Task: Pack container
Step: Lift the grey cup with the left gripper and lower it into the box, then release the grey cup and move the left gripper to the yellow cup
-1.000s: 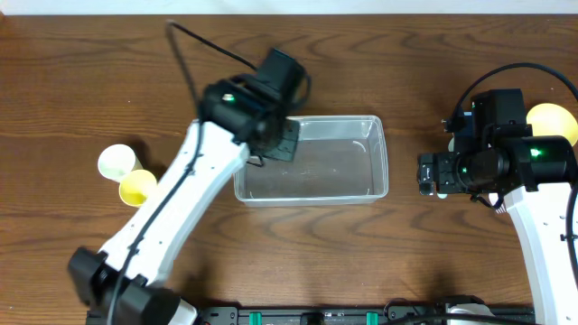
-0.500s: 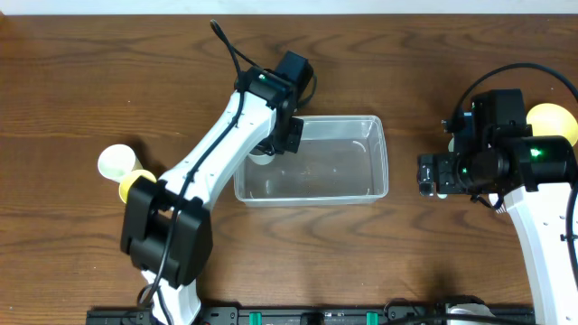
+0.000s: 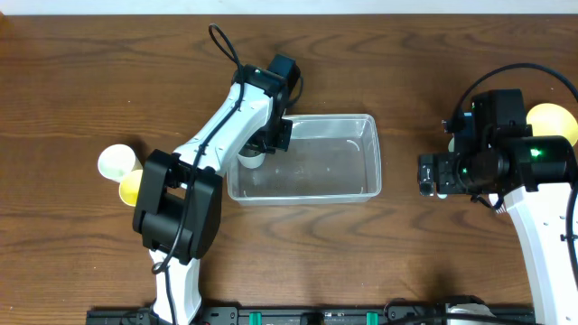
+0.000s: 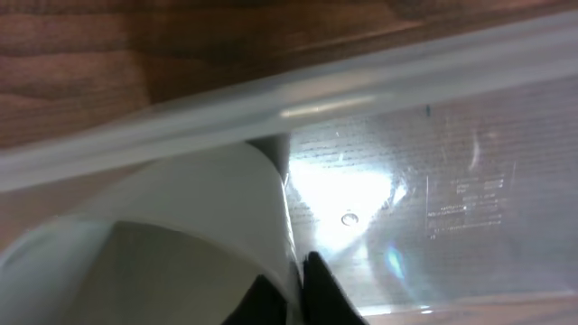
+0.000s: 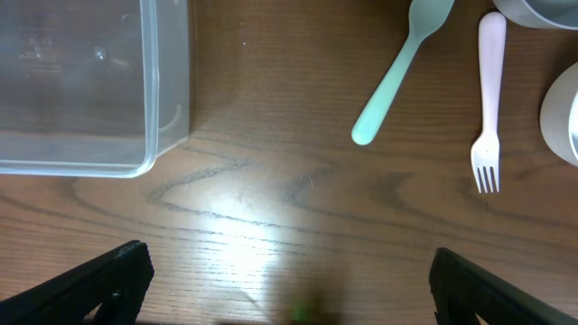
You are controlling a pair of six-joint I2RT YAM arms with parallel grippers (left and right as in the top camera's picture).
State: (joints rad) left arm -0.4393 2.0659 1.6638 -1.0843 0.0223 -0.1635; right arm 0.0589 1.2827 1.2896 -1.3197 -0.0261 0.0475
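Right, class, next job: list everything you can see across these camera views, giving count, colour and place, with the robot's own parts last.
table: one, brown wood, under everything
container: one, clear, table centre
pale cup: one, whitish, inside the container's left end
white cup: one, white, table's left side
yellow cup: one, yellow, beside the white cup
yellow bowl: one, yellow, far right, partly behind the right arm
spoon: one, mint green, beside the container
fork: one, pink, beside the spoon
grey bowl: one, grey, past the fork, cut off
left gripper: one, closed on the pale cup's wall
right gripper: one, open, above the table
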